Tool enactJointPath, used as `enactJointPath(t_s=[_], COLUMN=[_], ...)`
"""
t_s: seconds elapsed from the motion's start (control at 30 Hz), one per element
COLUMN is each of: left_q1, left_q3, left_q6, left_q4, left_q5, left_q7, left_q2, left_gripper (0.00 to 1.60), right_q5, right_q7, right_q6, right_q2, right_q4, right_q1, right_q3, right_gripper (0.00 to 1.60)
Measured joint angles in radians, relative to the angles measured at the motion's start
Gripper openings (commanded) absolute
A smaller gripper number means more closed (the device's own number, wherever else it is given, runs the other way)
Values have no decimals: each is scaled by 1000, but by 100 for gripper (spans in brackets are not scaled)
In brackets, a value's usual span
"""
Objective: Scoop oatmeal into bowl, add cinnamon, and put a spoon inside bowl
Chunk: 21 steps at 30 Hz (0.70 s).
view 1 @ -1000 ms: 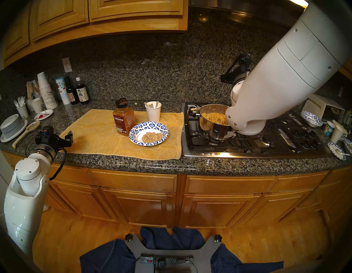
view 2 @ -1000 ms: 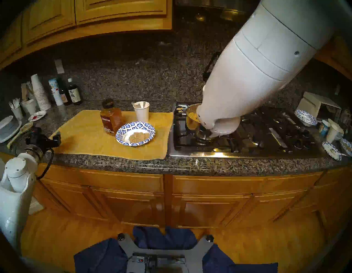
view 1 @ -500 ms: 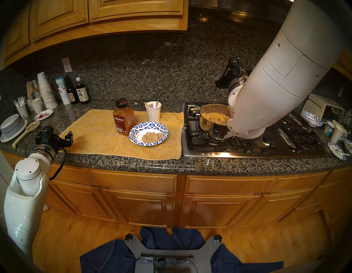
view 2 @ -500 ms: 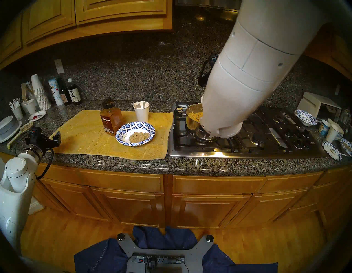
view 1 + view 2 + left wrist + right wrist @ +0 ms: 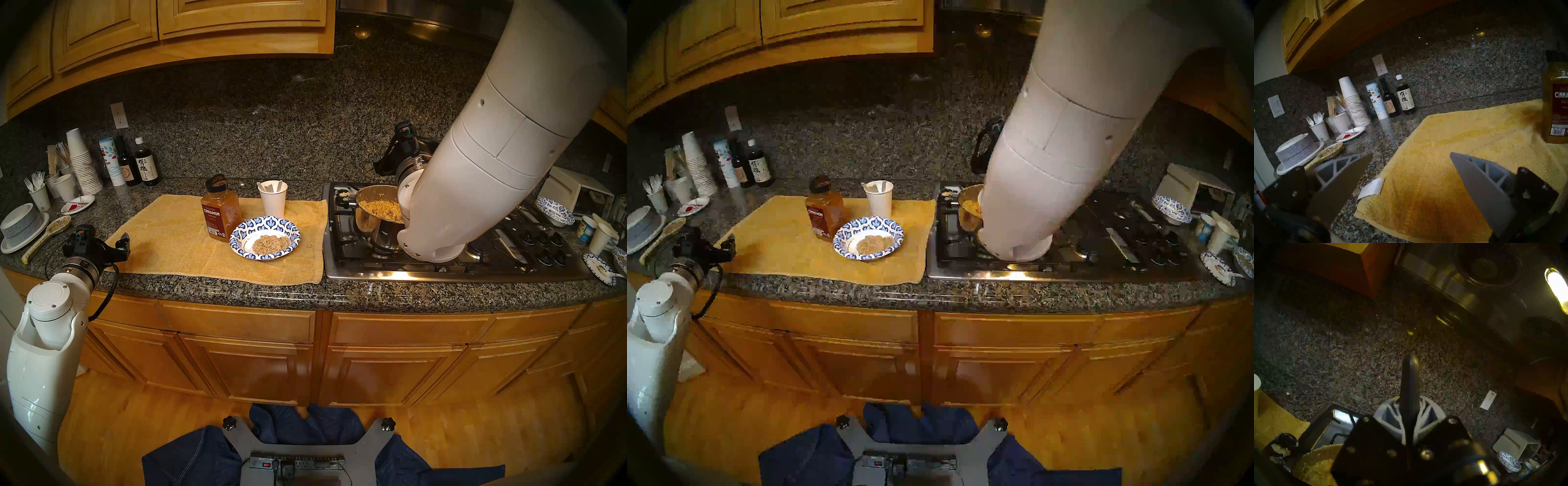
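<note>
The blue-and-white leaf-rimmed bowl (image 5: 264, 222) sits on a yellow towel (image 5: 169, 237) with a mound of oatmeal (image 5: 271, 243) in its centre. More oatmeal (image 5: 381, 208) fills the steel pot (image 5: 373, 232) on the stove. The cinnamon jar (image 5: 220, 212) stands upright just left of the bowl, lid on. White plastic spoons (image 5: 263, 186) stick out of a paper cup (image 5: 273, 203) behind the bowl. My left gripper (image 5: 124, 242) (image 5: 1411, 154) hovers open and empty over the towel's left edge. My right gripper (image 5: 385, 164) (image 5: 1411, 400) is above the pot's far side, shut on a dark utensil handle (image 5: 1410, 372); the utensil's head is hidden.
The gas stove (image 5: 475, 251) takes up the right half of the counter. Stacked cups (image 5: 83, 163), sauce bottles (image 5: 146, 166), stacked grey bowls (image 5: 22, 225) and a speckled ceramic spoon (image 5: 51, 230) crowd the far left. Patterned plates (image 5: 556, 210) and cups lie at the far right.
My right arm has swung left and lowered, bringing its wrist down toward the pot's far rim. The left arm, bowl, jar and cup have not moved.
</note>
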Motion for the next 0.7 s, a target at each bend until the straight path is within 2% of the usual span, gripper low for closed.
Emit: enactJointPath(t_s=[0.47, 0.53, 0.6, 0.7], left_q1=[0, 0, 0, 0], left_q3=[0, 0, 0, 0], left_q6=[0, 0, 0, 0], left_q4=[0, 0, 0, 0], left_q5=[0, 0, 0, 0], left_q7=[0, 0, 0, 0], left_q2=[0, 0, 0, 0], left_gripper=[160, 160, 160, 160], right_q5=[201, 210, 249, 269], right_q7=[3, 4, 5, 7], right_q6=[-7, -8, -8, -8], right_q2=[151, 159, 191, 226], right_q4=[70, 75, 94, 110], right_q1=[-59, -62, -76, -89], right_q3=[51, 51, 54, 61], right_gripper=[0, 0, 0, 0])
